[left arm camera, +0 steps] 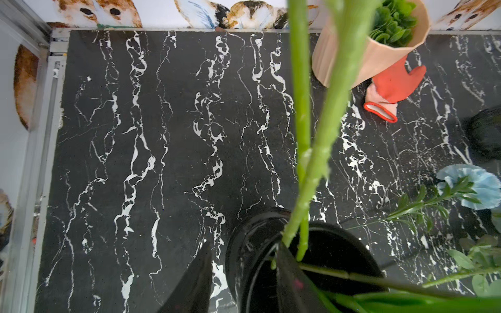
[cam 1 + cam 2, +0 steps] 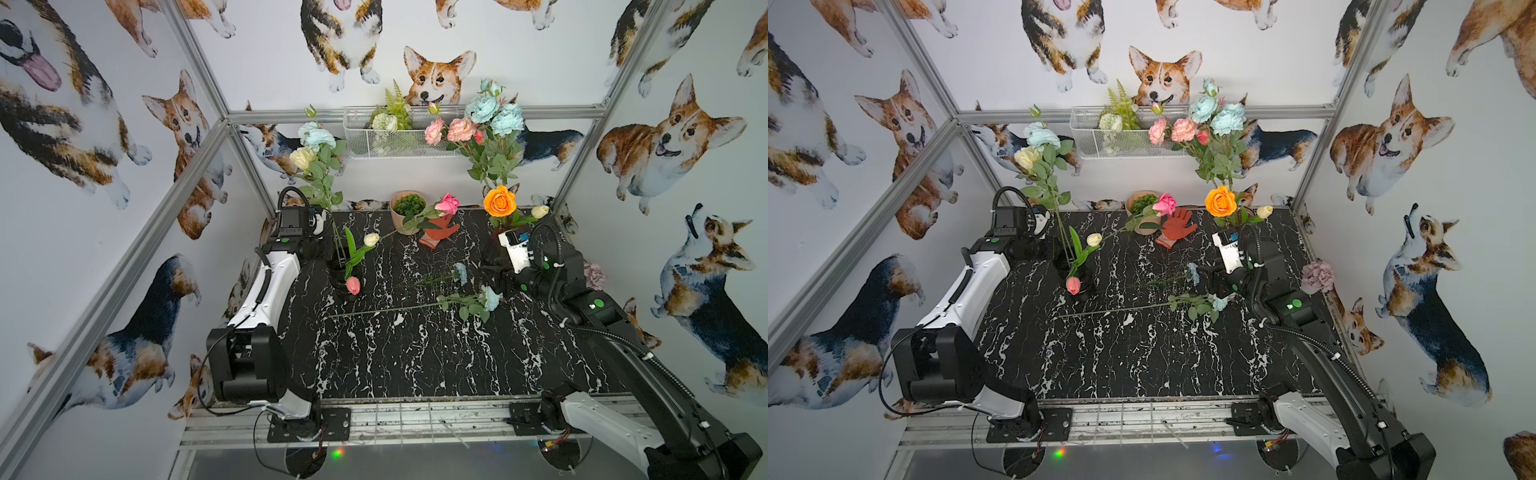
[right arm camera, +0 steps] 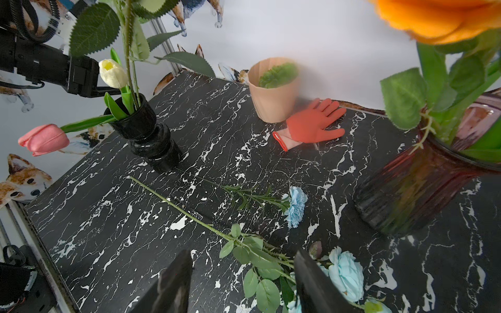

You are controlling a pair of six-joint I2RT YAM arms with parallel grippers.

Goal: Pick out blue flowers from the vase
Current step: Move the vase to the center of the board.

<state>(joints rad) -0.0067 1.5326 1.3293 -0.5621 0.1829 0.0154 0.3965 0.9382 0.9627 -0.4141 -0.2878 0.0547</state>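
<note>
On my black-marbled desk (image 2: pixel 415 353), corgi wallpaper (image 2: pixel 665 145) around, a ruffled aqua bloom (image 2: pixel 491 297) and periwinkle bloom (image 2: pixel 460 272) lie flat; left tool (image 1: pixel 244 245) and right tool (image 3: pixel 242 253) released.

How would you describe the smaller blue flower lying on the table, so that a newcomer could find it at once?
Start at the black marble table; two loose blue flowers lie across its middle. The smaller blue flower lies nearer the back wall and the red glove. It has a frilly bloom and narrow leaves, while its neighbour has a bigger, rounder bloom and broad leaves.
</note>
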